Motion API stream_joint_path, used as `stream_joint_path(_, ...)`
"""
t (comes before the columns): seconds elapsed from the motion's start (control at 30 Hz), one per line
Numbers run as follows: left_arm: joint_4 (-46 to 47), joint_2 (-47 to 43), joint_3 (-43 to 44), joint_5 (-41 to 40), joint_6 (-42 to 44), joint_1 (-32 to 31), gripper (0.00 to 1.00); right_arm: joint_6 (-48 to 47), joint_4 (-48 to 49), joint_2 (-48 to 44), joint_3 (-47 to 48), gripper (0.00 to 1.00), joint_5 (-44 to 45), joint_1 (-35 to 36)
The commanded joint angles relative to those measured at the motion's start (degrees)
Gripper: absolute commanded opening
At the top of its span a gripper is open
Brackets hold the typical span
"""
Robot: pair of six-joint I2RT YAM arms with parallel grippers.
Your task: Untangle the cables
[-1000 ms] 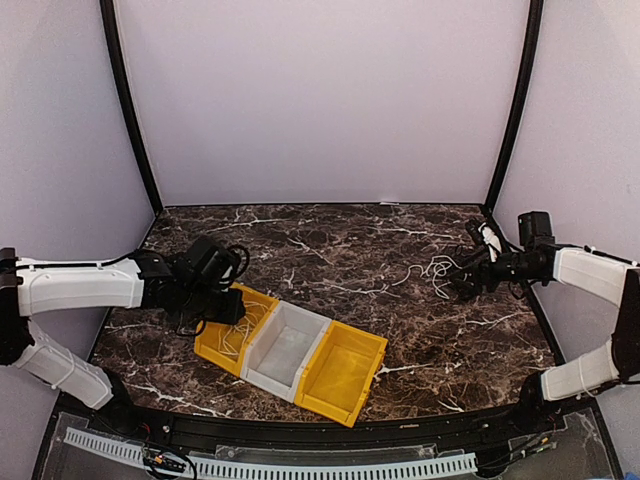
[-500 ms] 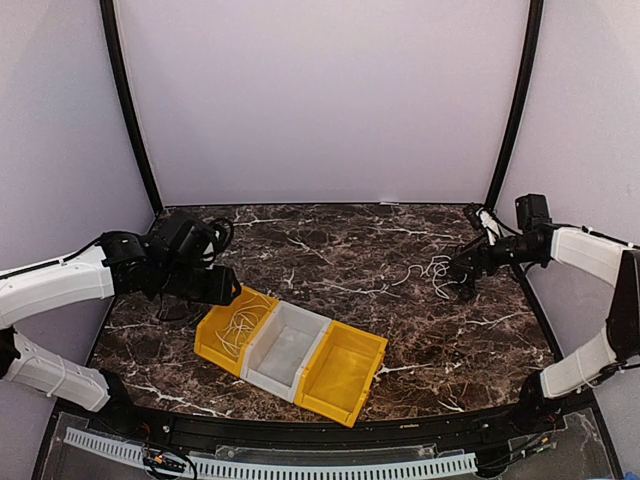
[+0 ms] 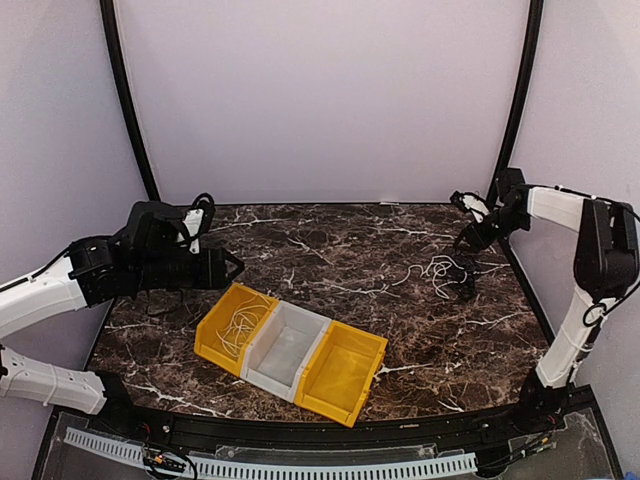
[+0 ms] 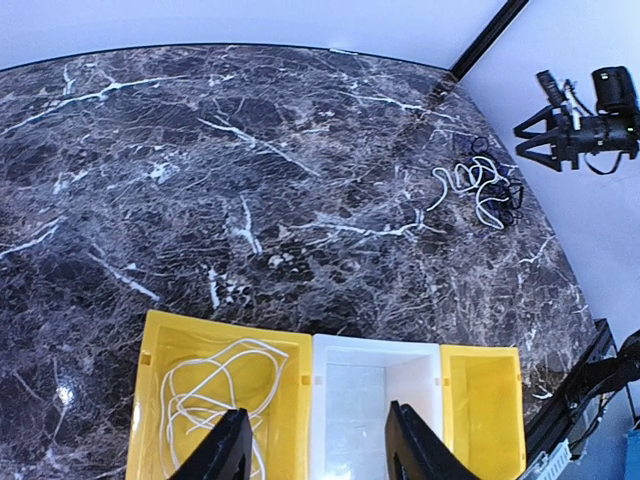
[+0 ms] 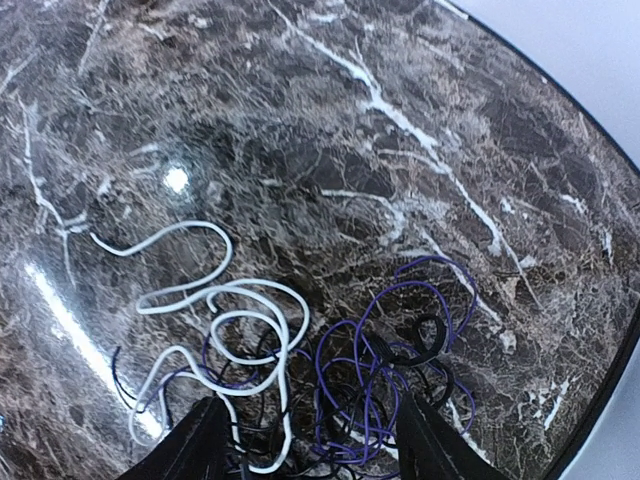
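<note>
The left gripper hovered left of the white bin, fingers apart, empty; right gripper, fingers apart too, above the cables far right.

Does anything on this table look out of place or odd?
The row of three bins sits askew to the table edge, and a tangle of white, black and purple cables lies loose near the right edge. Nothing looks damaged.

Top: high, rear; wrists downward, right closest (all share cables).
</note>
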Motion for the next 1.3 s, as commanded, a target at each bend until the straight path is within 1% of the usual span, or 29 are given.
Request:
stream_joint_path(0.0, 7.0, -0.2, -1.1, 3.7, -1.0, -1.1, 0.48, -2.9, -3.9, 4.8, 4.6, 0.58, 6.0, 0.8)
stream_joint_path(0.07, 6.9, 0.6, -0.5, 3.3, -0.7, -1.7, 0.48, -3.2, -4.5, 7.0, 6.1, 0.56, 6.3, 0.8)
stream_joint_path(0.13, 6.7, 1.7, 0.1, 2.8, -0.6, -2.3, 0.48, -3.5, -5.1, 8.9, 7.4, 0.55, 6.6, 3.3)
stream_joint_path(0.37, 7.2, 3.9, 0.8, 2.1, -0.6, -4.4, 0.48, -3.4, -5.9, 13.2, 10.4, 0.5, 6.8, 5.3)
stream_joint_path(0.53, 7.3, 4.7, 1.1, 1.6, -0.7, -5.3, 0.47, -1.7, -6.7, 15.3, 11.7, 0.4, 6.7, 5.9)
stream_joint_path(0.6, 7.8, 4.9, 1.2, 1.6, -0.7, -5.6, 0.47, -1.5, -7.0, 15.3, 11.6, 0.33, 6.6, 5.9)
stream_joint_path(0.8, 9.8, 7.5, 1.6, 2.8, -0.3, -6.1, 0.48, -1.0, -8.9, 14.0, 11.2, 0.0, 5.0, 6.1)
stream_joint_path(0.9, 12.5, 9.5, 2.2, 4.1, 0.1, -6.4, 0.47, -0.3, -9.6, 10.8, 10.7, 0.0, 3.3, 6.6)
stream_joint_path(1.03, 17.0, 14.1, 4.4, 7.1, 1.3, -7.5, 0.47, 0.1, -9.8, 3.2, 8.5, 0.0, 0.8, 7.7)
stream_joint_path(1.2, 23.0, 23.4, 11.1, 11.2, 5.2, -10.3, 0.48, 0.3, -9.9, -6.7, 4.2, 0.0, -3.3, 8.7)
stream_joint_path(1.27, 27.4, 27.6, 13.5, 14.7, 7.5, -11.4, 0.47, 0.8, -9.9, -9.7, 2.1, 0.0, -5.3, 8.7)
